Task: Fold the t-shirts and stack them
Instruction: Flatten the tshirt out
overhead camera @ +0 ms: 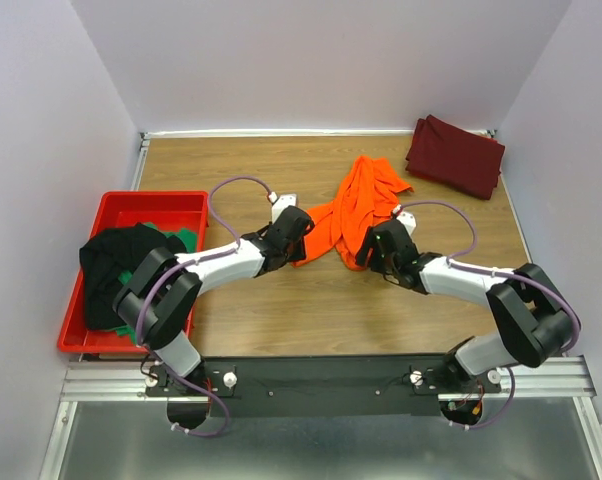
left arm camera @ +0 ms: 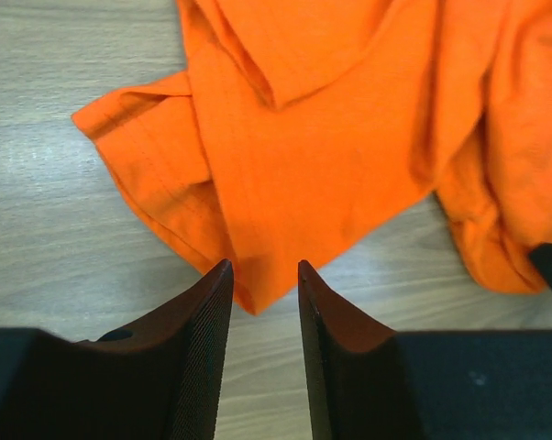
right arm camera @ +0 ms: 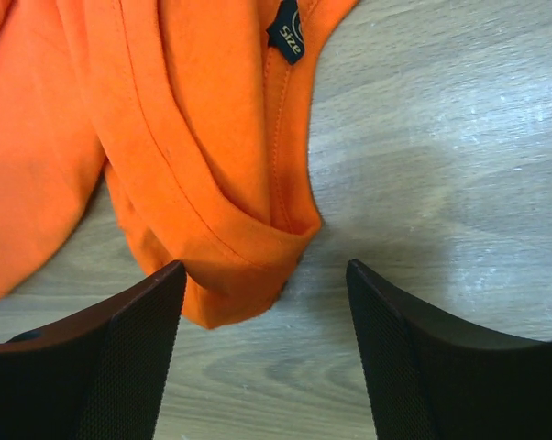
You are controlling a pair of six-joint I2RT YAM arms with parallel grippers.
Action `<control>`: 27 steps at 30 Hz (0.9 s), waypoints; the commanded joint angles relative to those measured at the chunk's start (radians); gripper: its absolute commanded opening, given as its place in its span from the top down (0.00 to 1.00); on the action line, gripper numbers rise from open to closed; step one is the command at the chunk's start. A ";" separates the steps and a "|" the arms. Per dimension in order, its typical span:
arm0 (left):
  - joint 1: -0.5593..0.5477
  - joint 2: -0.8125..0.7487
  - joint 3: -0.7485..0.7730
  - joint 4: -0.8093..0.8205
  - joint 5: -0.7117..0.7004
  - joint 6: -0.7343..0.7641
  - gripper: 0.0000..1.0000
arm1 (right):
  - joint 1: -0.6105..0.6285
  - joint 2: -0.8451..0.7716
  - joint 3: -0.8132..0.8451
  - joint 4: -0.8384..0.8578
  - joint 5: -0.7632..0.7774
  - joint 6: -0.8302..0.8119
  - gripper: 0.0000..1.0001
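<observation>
Orange t-shirt, soft and crumpled into a long rumpled heap, lies mid-way across the woodgrain table, between the two arms. The left gripper has its textured black fingers narrowly parted at a pointed corner of the cloth. The right gripper is spread wide with a stitched, folded hem lying between its fingers, grasping nothing.

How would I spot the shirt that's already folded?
On the wooden table, look to the far right corner. The dark maroon shirt lies there folded, unlike the crumpled orange shirt mid-table and the black shirt heaped in the red bin.
</observation>
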 commanded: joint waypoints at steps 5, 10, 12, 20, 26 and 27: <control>-0.010 0.063 0.033 0.027 -0.101 -0.015 0.55 | 0.006 0.061 0.046 0.028 0.025 0.006 0.29; -0.010 0.130 0.059 0.047 -0.088 -0.012 0.55 | 0.008 0.079 0.048 0.028 0.031 0.006 0.33; -0.009 0.150 0.072 0.047 -0.085 -0.012 0.57 | 0.006 0.076 0.048 0.027 0.037 -0.003 0.40; -0.009 0.101 0.122 0.028 -0.103 0.023 0.96 | 0.006 0.032 0.068 -0.013 0.097 -0.029 1.00; 0.014 -0.032 0.179 -0.075 -0.190 0.052 1.00 | -0.017 -0.137 0.120 -0.207 0.267 -0.074 0.99; 0.023 -0.084 0.182 -0.084 -0.190 0.057 1.00 | -0.023 -0.198 0.129 -0.228 0.278 -0.083 1.00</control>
